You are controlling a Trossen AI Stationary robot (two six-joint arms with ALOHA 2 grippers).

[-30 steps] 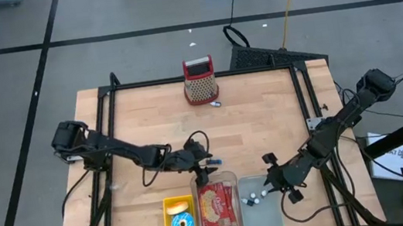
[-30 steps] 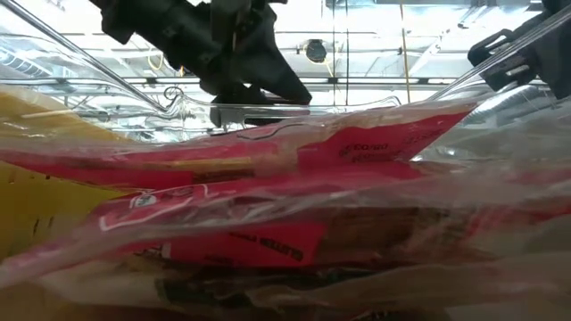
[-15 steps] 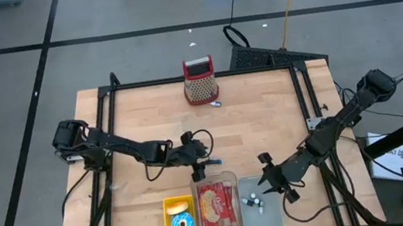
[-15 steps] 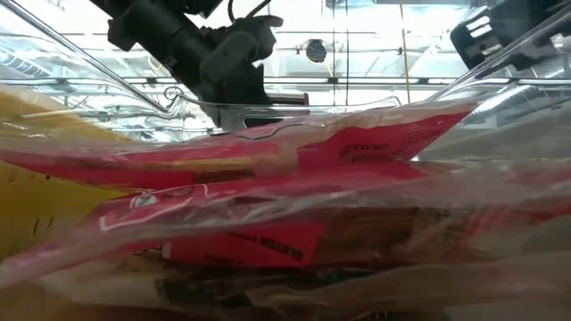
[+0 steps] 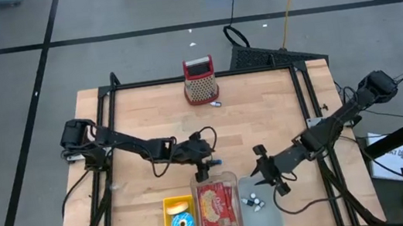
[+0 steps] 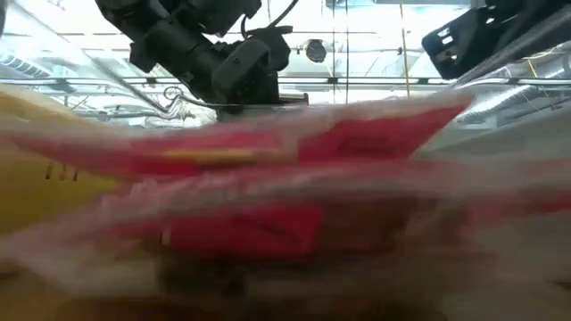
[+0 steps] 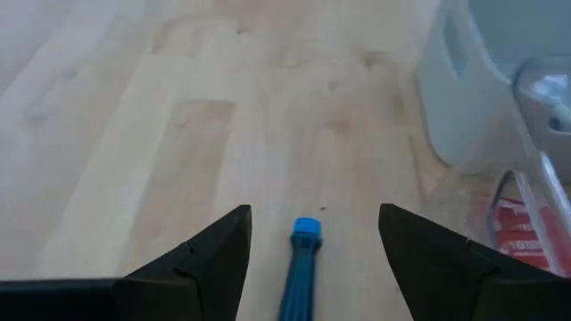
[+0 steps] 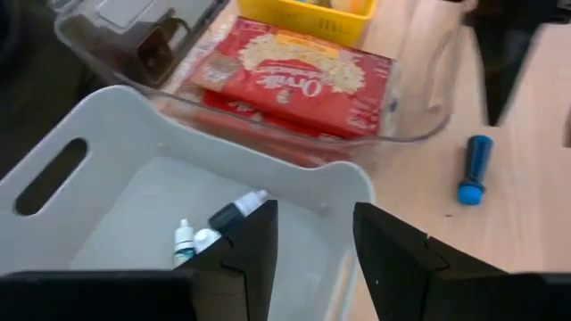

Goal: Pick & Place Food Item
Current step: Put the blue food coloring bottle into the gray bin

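Fingers of the left gripper (image 7: 308, 259) stand spread, gripping nothing, straddling a small blue tube (image 7: 300, 267) that lies flat on the wooden table (image 5: 264, 112) just beyond the clear tub (image 5: 217, 205). Inside that tub, at the near edge, sits the red popcorn packet (image 8: 299, 76), the food item. To its right the right gripper (image 8: 312, 259) hangs unclenched and empty over the far edge of the white bin (image 8: 107, 160) holding small bottles (image 8: 214, 227). A yellow tray (image 5: 178, 217) lies left of the tub. The packet looks light, crinkly and slick; I'd pinch a flat edge, gently.
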